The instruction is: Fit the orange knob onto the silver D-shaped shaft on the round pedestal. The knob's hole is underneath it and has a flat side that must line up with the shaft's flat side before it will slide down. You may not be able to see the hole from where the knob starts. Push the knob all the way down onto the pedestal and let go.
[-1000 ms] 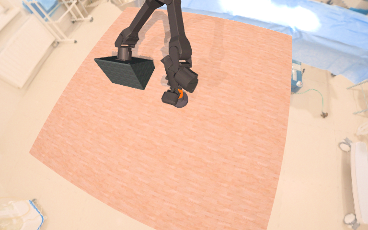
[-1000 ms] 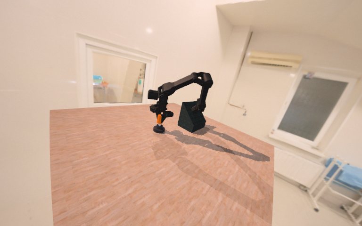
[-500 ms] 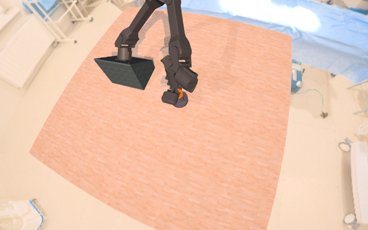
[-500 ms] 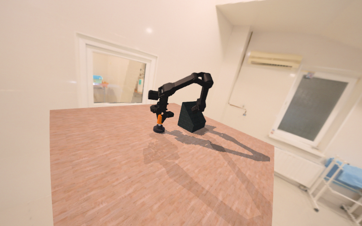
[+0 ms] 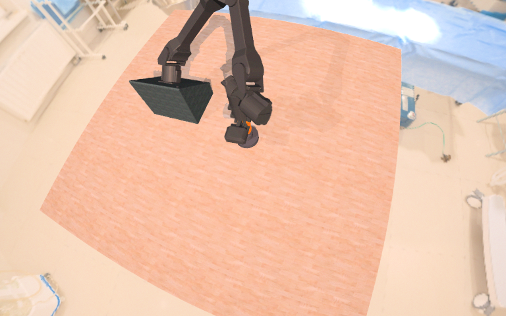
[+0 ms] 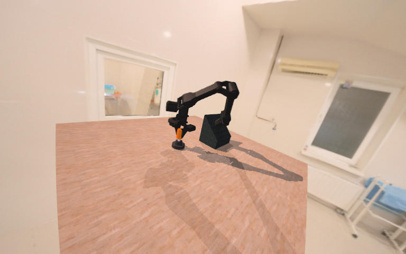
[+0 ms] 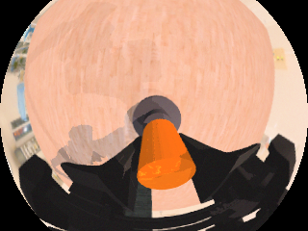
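The orange knob is upright, or nearly so, above the dark round pedestal. My gripper is shut on the knob, one finger on each side of it. In the exterior view a short piece of the silver shaft shows between the knob's lower end and the pedestal, so the knob is not down on the pedestal. The knob's hole and the shaft's flat side are hidden; whether the shaft's tip is inside the hole I cannot tell.
A dark green block with sloping sides stands under the arm's base, to one side of the pedestal. The wood-patterned table top carries the arm's shadows.
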{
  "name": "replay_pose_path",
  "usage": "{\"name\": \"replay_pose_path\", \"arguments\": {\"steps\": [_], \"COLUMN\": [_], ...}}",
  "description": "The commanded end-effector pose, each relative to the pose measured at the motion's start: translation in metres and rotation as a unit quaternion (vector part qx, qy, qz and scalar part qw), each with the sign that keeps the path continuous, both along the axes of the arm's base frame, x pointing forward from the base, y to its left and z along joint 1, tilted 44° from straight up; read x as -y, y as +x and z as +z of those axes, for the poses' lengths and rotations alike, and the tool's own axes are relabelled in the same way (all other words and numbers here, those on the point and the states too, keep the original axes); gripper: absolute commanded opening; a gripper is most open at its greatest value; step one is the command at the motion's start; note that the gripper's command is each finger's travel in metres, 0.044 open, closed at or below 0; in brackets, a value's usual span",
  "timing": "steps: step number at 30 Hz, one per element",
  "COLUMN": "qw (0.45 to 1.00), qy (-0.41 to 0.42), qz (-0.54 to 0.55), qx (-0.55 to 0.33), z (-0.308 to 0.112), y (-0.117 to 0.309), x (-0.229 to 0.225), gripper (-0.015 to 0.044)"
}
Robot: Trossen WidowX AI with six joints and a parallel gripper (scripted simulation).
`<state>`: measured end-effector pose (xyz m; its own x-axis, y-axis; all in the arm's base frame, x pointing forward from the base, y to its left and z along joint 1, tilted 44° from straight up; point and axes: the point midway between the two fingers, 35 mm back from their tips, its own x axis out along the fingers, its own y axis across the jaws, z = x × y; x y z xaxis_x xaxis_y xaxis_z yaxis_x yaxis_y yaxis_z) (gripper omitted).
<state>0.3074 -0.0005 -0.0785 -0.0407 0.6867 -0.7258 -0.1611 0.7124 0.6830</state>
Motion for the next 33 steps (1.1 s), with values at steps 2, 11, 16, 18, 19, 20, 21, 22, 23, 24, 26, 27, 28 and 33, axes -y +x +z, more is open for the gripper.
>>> {"name": "replay_pose_path", "arguments": {"steps": [2,11,16,18,19,20,21,22,23,24,26,27,28,33], "qw": [0.999,0.999,0.999,0.999,0.999,0.999,0.999,0.999,0.999,0.999,0.999,0.999,0.999,0.999], "qy": [0.001,0.001,0.001,0.001,0.001,0.001,0.001,0.001,0.001,0.001,0.001,0.001,0.001,0.001], "qz": [0.036,0.036,0.036,0.036,0.036,0.036,0.036,0.036,0.036,0.036,0.036,0.036,0.036,0.036], "qx": [0.037,0.037,0.037,0.037,0.037,0.037,0.037,0.037,0.037,0.037,0.037,0.037,0.037,0.037], "z": [-0.0009,-0.0011,-0.0004,-0.0008,-0.0013,-0.0015,-0.0018,-0.0021,-0.0025,-0.0019,-0.0019,-0.0019,-0.0019,0.0008], "y": [0.0018,0.0007,-0.0009,-0.0009,-0.0008,-0.0007,-0.0006,-0.0005,-0.0003,-0.0003,-0.0003,-0.0003,-0.0003,0.0007], "x": [0.0017,0.0001,-0.001,-0.0015,-0.002,-0.0021,-0.0023,-0.0025,-0.0026,-0.0021,-0.0021,-0.0021,-0.0021,0.0011], "gripper": [0.0,0.0,0.0,0.0,0.0,0.0,0.0,0.0,0.0,0.0,0.0,0.0,0.0,0.0]}}
